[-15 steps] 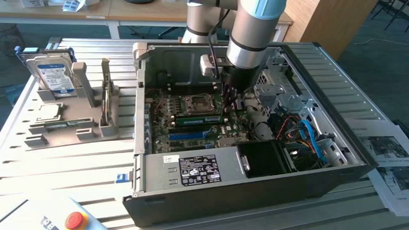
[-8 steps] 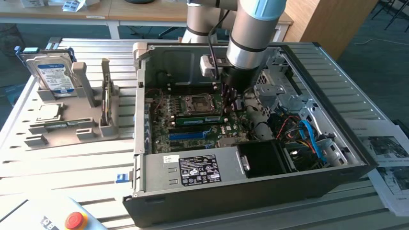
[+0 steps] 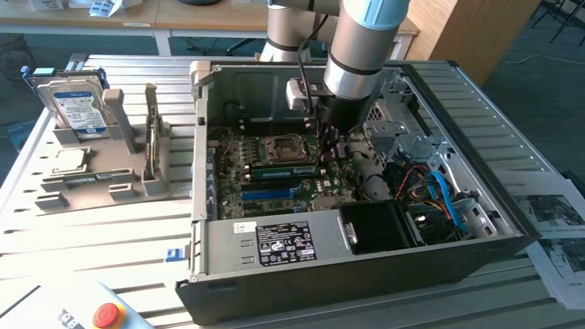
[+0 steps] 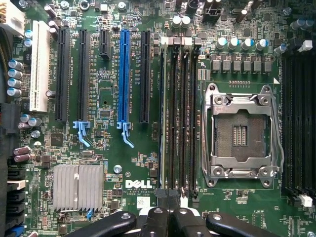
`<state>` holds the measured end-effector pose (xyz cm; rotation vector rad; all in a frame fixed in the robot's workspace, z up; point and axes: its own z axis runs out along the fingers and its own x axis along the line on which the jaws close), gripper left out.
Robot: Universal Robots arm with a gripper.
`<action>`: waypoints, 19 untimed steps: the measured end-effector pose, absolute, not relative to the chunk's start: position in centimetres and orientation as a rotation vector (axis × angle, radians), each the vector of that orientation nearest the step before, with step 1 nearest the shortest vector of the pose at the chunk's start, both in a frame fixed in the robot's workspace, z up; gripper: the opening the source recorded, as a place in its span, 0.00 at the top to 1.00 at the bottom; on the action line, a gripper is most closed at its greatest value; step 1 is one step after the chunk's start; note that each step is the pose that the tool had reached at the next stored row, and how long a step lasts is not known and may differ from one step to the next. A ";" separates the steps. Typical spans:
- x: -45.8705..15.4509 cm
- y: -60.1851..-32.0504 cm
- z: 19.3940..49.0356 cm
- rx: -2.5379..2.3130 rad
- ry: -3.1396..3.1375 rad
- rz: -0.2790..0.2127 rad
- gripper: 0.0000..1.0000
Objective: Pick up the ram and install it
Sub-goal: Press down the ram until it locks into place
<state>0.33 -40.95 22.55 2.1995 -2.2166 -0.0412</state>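
While the arm reaches down into the open computer case (image 3: 512, 226), the gripper (image 3: 331, 140) hangs low over the motherboard (image 3: 274, 195) with its two fingers pressed together and nothing visible between them. In the wrist view the closed gripper (image 4: 170, 216) sits right over one end of the bank of black memory slots (image 4: 180, 118), its fingertips (image 4: 157, 217) meeting just past the slot latches. The ram (image 3: 283, 172) appears as a long green stick standing on edge in that bank, directly beneath and just ahead of the tool. From the wrist it shows as a thin pale line (image 4: 162, 118) running along the slot farthest from the processor socket (image 4: 240, 131); whether it is fully seated I cannot tell. The socket lies to one side of the fingers, empty and framed in silver. On the other side of them run the long blue slot (image 4: 124, 74) and its black neighbours. A ribbed silver heat sink (image 4: 78, 186) lies close beside the tool. Well away from the gripper, outside the case, a grey holder (image 3: 128, 181) on the table carries a hard drive (image 3: 78, 106) and a square silver chip (image 3: 70, 159).
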 end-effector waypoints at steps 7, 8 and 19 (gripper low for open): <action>0.3 -41.0 22.5 2.199 -2.216 -0.041 0.90; 0.3 -41.0 22.5 2.199 -2.216 -0.041 0.90; 0.3 -41.0 22.4 2.200 -2.217 -0.040 0.90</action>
